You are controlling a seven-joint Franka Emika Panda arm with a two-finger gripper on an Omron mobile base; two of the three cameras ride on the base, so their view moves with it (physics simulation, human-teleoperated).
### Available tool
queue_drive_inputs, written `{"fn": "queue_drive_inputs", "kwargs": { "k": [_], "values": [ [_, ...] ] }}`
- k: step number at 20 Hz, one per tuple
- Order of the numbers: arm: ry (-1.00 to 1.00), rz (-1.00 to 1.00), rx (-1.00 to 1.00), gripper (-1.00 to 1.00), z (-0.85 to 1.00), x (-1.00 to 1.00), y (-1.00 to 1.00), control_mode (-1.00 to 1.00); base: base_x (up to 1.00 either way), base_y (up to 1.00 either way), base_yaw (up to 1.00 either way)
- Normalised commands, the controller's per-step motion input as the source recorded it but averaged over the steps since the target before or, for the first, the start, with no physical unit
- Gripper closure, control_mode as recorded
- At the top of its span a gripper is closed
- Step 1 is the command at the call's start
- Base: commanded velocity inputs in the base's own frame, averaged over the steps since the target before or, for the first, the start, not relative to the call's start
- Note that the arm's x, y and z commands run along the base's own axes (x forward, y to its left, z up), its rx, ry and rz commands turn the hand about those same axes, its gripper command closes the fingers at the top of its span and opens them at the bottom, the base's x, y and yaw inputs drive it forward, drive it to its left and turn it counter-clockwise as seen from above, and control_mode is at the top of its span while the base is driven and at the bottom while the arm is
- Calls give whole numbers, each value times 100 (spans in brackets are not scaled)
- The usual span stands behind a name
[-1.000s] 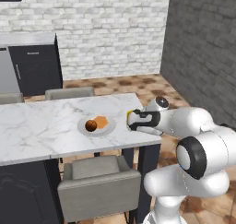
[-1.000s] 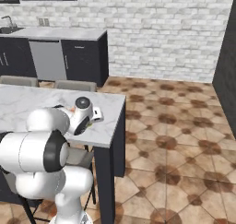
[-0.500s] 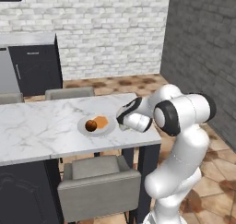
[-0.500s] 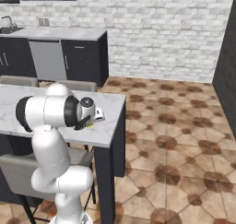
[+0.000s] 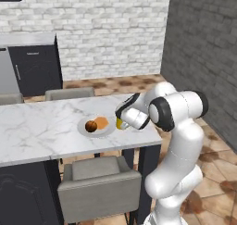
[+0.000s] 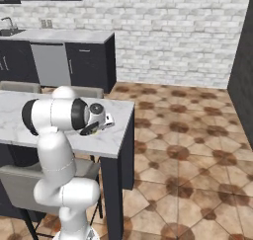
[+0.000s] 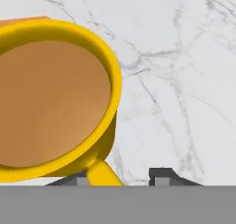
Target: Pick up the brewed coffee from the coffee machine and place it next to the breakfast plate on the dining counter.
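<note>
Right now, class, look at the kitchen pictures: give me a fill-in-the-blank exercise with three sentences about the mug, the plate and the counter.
1. The mug is coloured ____.
2. The mug stands on the marble counter right beside the ____, which carries a brown ball and an orange piece.
3. The liquid in the mug is ____ in colour.

Missing words: yellow; plate; brown

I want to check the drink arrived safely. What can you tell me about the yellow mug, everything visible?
The yellow mug is bright, glossy and round-rimmed, nearly full of flat brown coffee, none visibly spilled. It stands upright on the white grey-veined marble counter, just beside the pale plate holding a brown ball and an orange piece. Its handle points toward the claw, lying between the two dark fingertips; whether they press it cannot be told.
</note>
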Motion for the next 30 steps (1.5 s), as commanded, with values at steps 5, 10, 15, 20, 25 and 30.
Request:
{"fn": "queue_drive_inputs", "kwargs": {
  "k": [5,10,15,20,25,30],
  "values": [
    [-3,0,-4,-100,49,-68,11,-100,0,0,0],
    [-6,0,0,-100,65,-65,-11,-100,0,0,0],
    [-13,3,0,-100,72,-82,-27,-100,0,0,0],
    [-15,2,2,-100,95,-79,-63,-100,0,0,0],
    [-4,0,8,-100,96,-10,-79,-100,0,0,0],
    [-1,0,2,-100,7,-28,-47,-100,0,0,0]
  ]
}}
